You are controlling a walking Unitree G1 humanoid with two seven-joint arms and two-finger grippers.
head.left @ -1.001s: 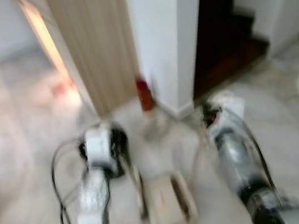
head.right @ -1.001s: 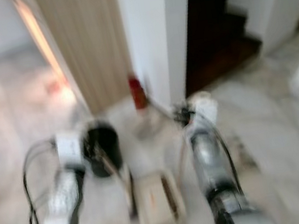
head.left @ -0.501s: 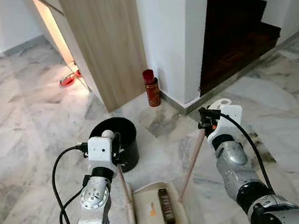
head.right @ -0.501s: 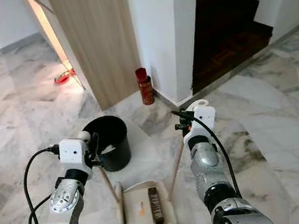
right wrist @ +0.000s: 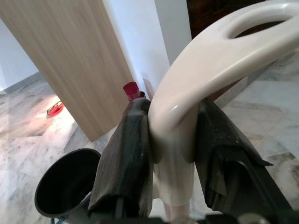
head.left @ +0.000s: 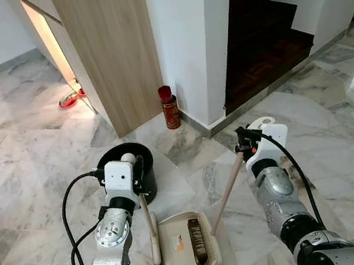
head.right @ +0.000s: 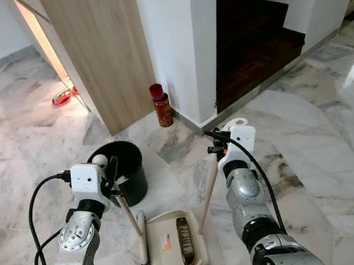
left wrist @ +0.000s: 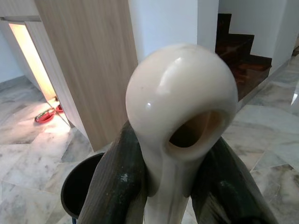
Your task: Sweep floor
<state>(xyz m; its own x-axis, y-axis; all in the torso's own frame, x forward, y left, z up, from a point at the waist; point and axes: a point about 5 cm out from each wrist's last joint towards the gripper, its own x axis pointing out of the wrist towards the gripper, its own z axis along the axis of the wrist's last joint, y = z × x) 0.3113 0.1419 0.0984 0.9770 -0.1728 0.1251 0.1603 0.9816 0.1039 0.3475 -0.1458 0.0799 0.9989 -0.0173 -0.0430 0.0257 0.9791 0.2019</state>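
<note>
My left gripper (left wrist: 168, 184) is shut on the cream handle of a small broom (head.left: 150, 229), whose brush end rests on the marble floor beside the dustpan. My right gripper (right wrist: 173, 154) is shut on the long cream handle of the dustpan (head.left: 226, 192). The beige dustpan (head.left: 183, 248) lies flat on the floor between my arms, with a dark oblong object (head.left: 197, 242) and a small orange mark in it. A black bucket (head.left: 126, 168) stands just beyond my left wrist.
A red can (head.left: 169, 107) stands at the foot of the white pillar (head.left: 196, 41). A wood-panelled wall (head.left: 108, 48) is to its left, dark stairs (head.left: 258, 30) to its right. A red dish (head.left: 67, 100) lies by the lit gap. Open marble floor lies left and right.
The camera has swung and steadied from heavy blur to a sharp picture. Both grippers keep their hold; broom and dustpan stay together on the floor.
</note>
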